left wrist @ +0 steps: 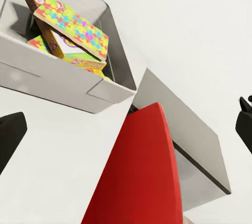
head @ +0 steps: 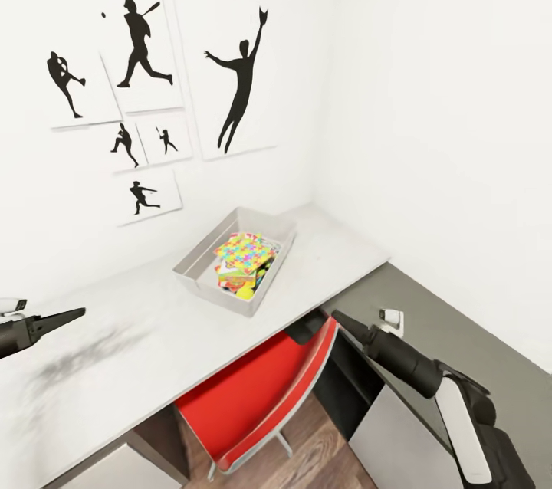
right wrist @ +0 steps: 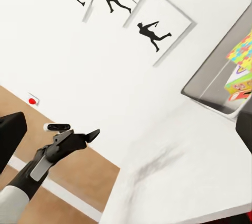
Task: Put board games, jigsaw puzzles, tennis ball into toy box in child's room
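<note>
Sitting on the light grey top of the table (head: 153,336), the toy box (head: 201,263) lies toward the far right part of that surface, near the room's corner. Its long axis runs from near-left to far-right, slanted against the table's front edge, and one near corner points toward the red chair (head: 253,397). Inside it the toys are piled unevenly: a jigsaw puzzle (head: 244,251) lies on top, tilted, its flat face leaning toward the near-right wall of the tub; the left wrist view shows the same puzzle (left wrist: 73,27) propped at an angle over printed game boxes (left wrist: 84,61) underneath. Something yellow-green shows at the near end of the pile, too small to name.

Left of the tub the tabletop is bare out to the left gripper (head: 65,318), which hovers over the near-left part of the surface with its fingers spread wide apart, holding nothing. A faint dark shadow lies on the top beside it. The right gripper (head: 337,316) sits low by the table's front edge, just beside the chair's back, above the dark grey top (head: 460,336); whether it is parted or closed I cannot tell.

Sports silhouette prints (head: 138,44) hang on the wall behind the table. The right wrist view shows a small white fixture with a red dot (right wrist: 32,100) on it, by the edge of the wood floor.
</note>
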You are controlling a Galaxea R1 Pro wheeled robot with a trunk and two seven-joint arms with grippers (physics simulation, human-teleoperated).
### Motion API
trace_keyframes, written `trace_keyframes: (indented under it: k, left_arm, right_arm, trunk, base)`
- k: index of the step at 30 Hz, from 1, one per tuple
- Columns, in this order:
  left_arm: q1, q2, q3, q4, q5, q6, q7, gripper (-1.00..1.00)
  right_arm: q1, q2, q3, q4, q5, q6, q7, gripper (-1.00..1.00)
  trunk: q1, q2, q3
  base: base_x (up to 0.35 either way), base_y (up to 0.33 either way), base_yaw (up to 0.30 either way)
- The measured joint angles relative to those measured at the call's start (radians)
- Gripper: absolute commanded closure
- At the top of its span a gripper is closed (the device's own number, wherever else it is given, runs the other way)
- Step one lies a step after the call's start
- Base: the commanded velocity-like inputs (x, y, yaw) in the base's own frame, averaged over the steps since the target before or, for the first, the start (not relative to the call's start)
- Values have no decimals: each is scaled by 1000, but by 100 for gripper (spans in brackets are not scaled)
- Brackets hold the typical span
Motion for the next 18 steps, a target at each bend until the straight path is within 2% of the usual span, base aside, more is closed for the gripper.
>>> trace_keyframes:
  k: [5, 18]
  left_arm:
    - [1, 0, 4, 0, 0, 0, 0, -100]
    - [3, 1, 6, 0, -1, 0, 0, -100]
  right_arm:
    - [9, -1, -9, 2, 7, -14, 27, -100]
    - [13, -1, -11, 5, 11, -19, 29, -100]
  trunk:
    - [0, 0, 8]
    - [0, 0, 13]
  base:
    - [0, 0, -65]
    - [0, 0, -7]
